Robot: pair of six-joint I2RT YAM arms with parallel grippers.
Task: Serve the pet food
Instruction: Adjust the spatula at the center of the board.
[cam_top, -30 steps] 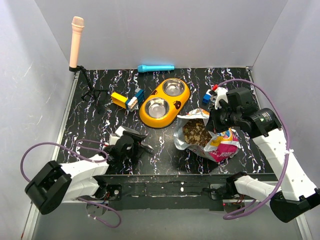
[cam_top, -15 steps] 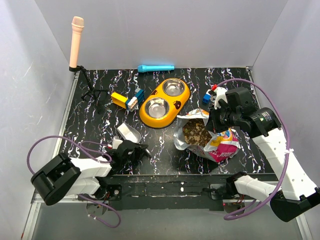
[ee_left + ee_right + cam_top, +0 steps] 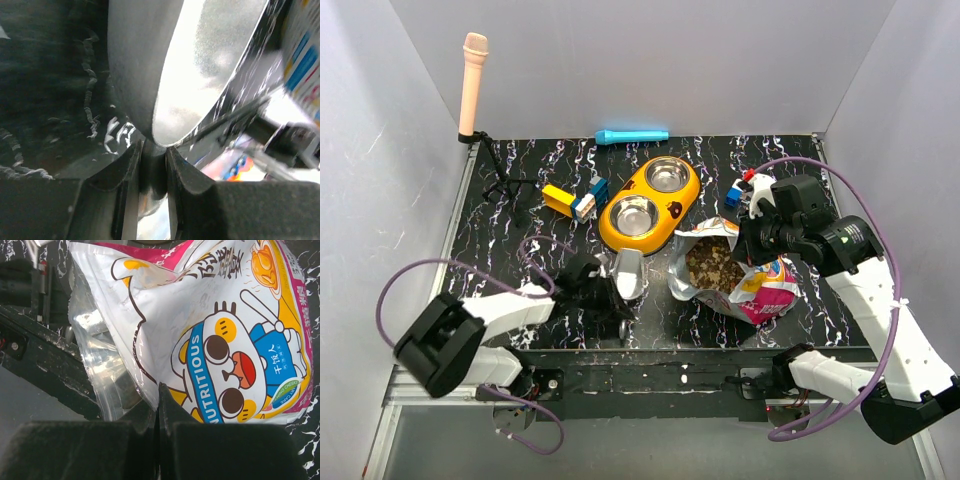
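The pet food [image 3: 712,265] is a brown heap of kibble inside the open foil bag [image 3: 760,285], which lies right of centre on the black marbled table. My right gripper [image 3: 752,240] is shut on the bag's upper edge [image 3: 150,390], the jaws pinching the foil [image 3: 158,400]. My left gripper [image 3: 608,297] is shut on the handle of a silver metal scoop [image 3: 628,275], just left of the bag. In the left wrist view the scoop's bowl [image 3: 200,65] rises above the fingers [image 3: 125,167]. The yellow double bowl [image 3: 650,232] sits behind, with both steel cups empty.
Yellow and blue toy blocks [image 3: 575,200] lie left of the bowl. A blue cylinder [image 3: 632,136] rests at the back wall, and a pink microphone on a stand [image 3: 473,80] is at the back left. A small red, white and blue toy [image 3: 740,190] sits behind the bag.
My left gripper closed on the scoop's handle and carried the scoop to the right, towards the bag. The right arm and the bag stayed still.
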